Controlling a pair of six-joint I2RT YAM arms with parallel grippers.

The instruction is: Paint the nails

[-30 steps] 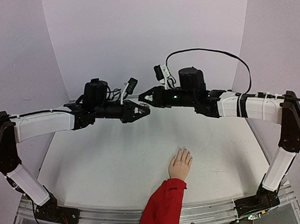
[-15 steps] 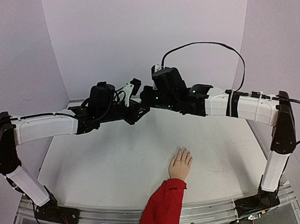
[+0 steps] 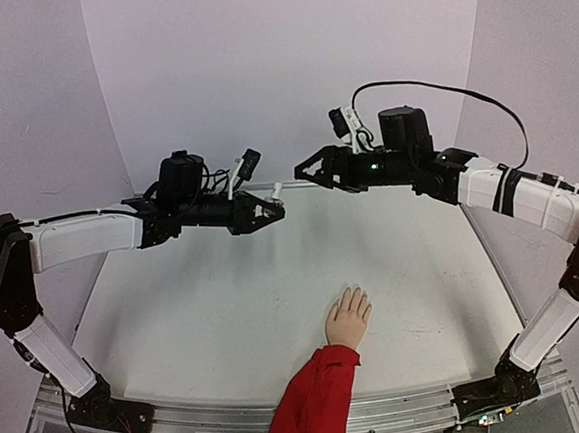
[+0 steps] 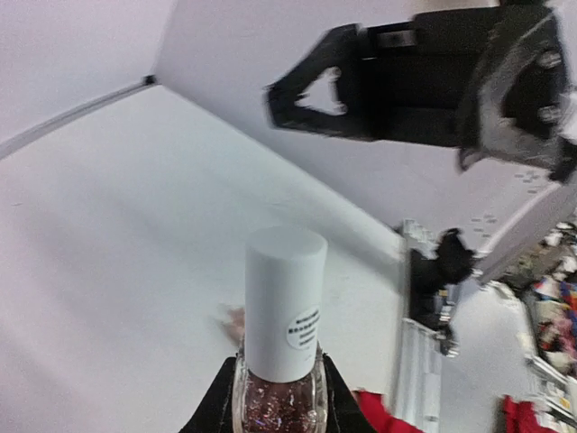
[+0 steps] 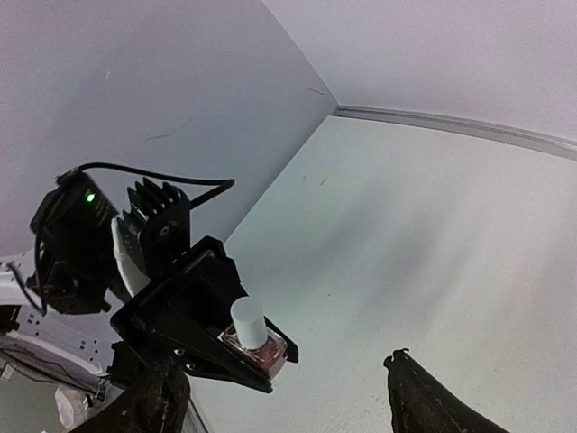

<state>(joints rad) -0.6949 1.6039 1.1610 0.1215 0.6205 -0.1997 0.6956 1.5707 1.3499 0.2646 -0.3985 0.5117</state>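
Two grippers hang above the table [image 3: 207, 313], tips facing each other.

Left gripper [image 3: 271, 211]: pressed together on a small bottle [image 4: 278, 401] of pinkish glittery polish. Its fingers [image 4: 215, 413] pinch the glass body from both sides. The white cap [image 4: 286, 302] is on the bottle and sticks out past the fingertips, toward the other arm.

Right gripper [image 3: 303, 170]: jaws spread wide, nothing between them. It sits just beyond the cap, not touching it, and a little higher in the top view. From the right wrist view the bottle lies ahead of its fingers [image 5: 424, 404], off to their left side.

Mannequin hand [image 3: 348, 320]: flat on the table, below the gap between the two tools, slightly under the right gripper's side and well apart from both. Its fingers point away from the arm bases. The red sleeve [image 3: 312, 400] runs back to the near table edge.

The nails [image 3: 354, 293] are at the fingertip end, the end closest to the grippers. They are probably bare, but too small in the top view to be sure.
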